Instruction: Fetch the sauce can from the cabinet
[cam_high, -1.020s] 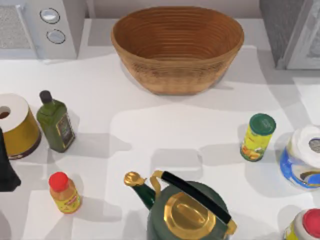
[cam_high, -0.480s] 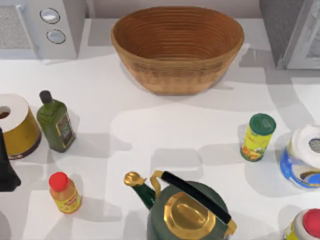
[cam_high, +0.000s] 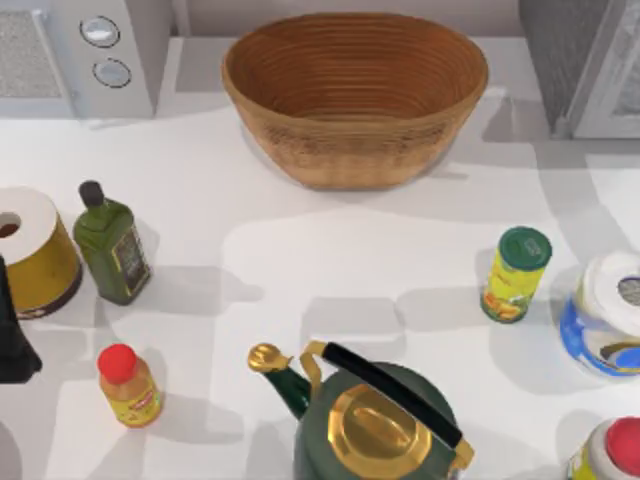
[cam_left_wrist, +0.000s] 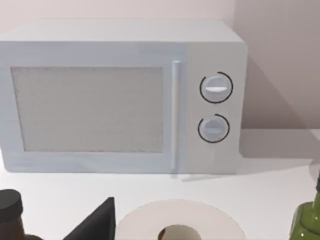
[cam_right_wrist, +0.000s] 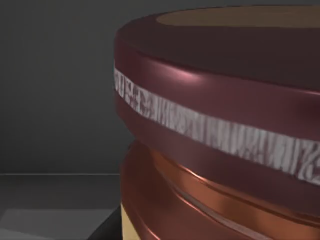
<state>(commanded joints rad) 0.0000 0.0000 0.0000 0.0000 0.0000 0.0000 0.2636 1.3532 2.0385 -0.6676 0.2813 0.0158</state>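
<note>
Right pincer's fingers barely seen; sauce can (cam_right_wrist: 220, 130) cropped.

Wicker basket (cam_high: 355, 95) at back centre, green kettle (cam_high: 375, 420) in front, microwave (cam_left_wrist: 120, 95) back left

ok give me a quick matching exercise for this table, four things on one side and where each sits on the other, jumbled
Things:
1. basket
2. kettle
3. green-lidded can
4. oil bottle

Places in the top view:
A. left side of the table
B. front edge, middle
C. back, middle
D. right side of the table

Pairs: 1-C, 2-B, 3-D, 4-A
</note>
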